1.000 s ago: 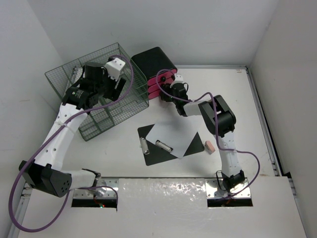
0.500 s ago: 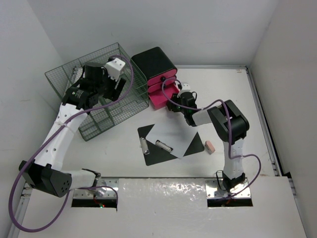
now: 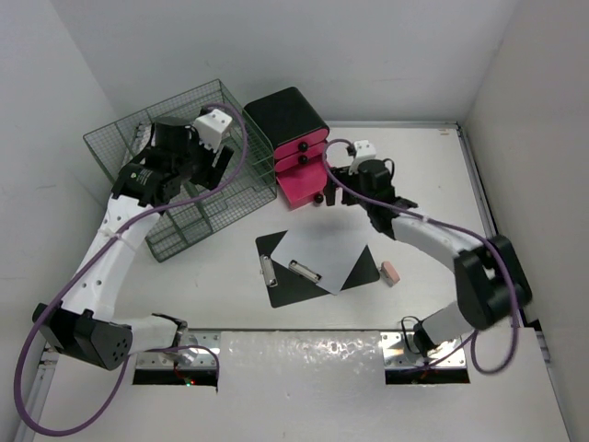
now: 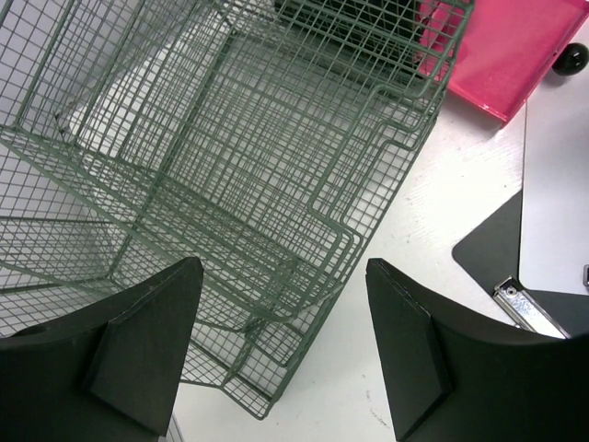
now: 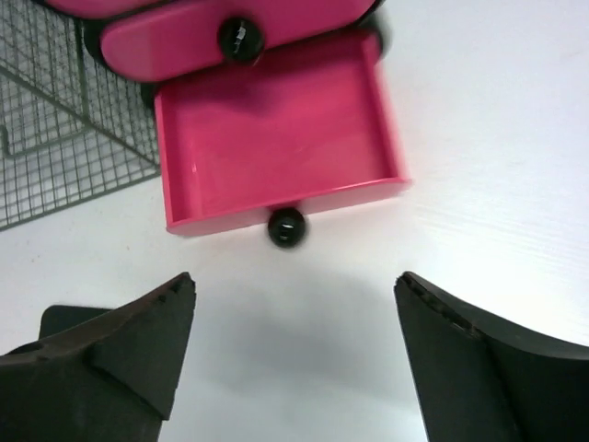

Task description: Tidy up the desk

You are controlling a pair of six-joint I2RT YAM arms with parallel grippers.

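The desk point(image 3: 442, 184) is a white tabletop. On it stands a black box point(image 3: 294, 120) with pink drawers; its bottom drawer point(image 5: 276, 138) is pulled out and holds nothing. My right gripper point(image 5: 294, 359) is open just in front of the drawer's black knob point(image 5: 286, 226), not touching it; from above, the right gripper point(image 3: 339, 189) sits right of the drawer point(image 3: 304, 187). My left gripper point(image 4: 281, 359) hangs open above the green wire rack point(image 4: 230, 166), holding nothing. Seen from above, the left gripper point(image 3: 207, 164) is over the rack point(image 3: 184, 184).
A black clipboard point(image 3: 313, 267) with a white sheet lies at the middle of the desk, and a small pink eraser point(image 3: 390, 273) lies right of it. The clipboard's metal clip point(image 4: 525, 308) shows in the left wrist view. Walls close in behind and on both sides.
The right gripper drew the bottom pink drawer out, then let go of its knob and opened, and the right arm swung out to the right. The left arm has not moved.
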